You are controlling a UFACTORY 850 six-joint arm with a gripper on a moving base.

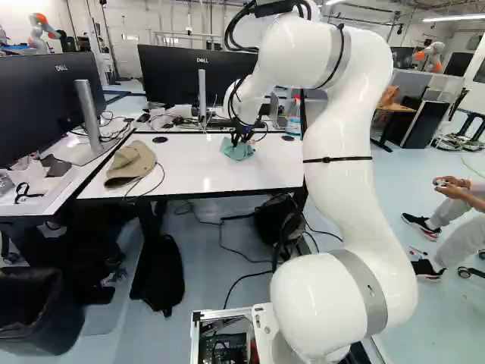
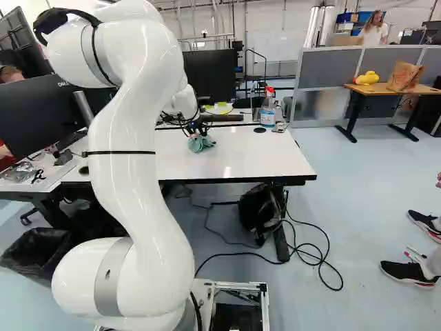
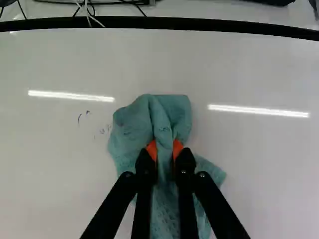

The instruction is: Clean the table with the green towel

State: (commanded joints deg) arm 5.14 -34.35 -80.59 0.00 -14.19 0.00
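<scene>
My gripper (image 1: 241,138) reaches down over the white table (image 1: 182,163), and the green towel (image 1: 237,149) is bunched beneath it. In the wrist view my gripper (image 3: 165,152) is shut on a fold of the towel (image 3: 130,130), the orange pads pinching it from both sides. The cloth spreads ahead of the fingers and to both sides, lying on the tabletop. A few small dark marks (image 3: 94,124) show on the white surface beside the towel.
A tan cap (image 1: 130,164) lies on the table, with a thin cable beside it. Monitors (image 1: 178,74) and a spray bottle (image 2: 268,109) stand beyond. Below are a black bag (image 2: 260,210), loose cables and a bin (image 1: 38,311). Another robot (image 1: 42,32) stands far off.
</scene>
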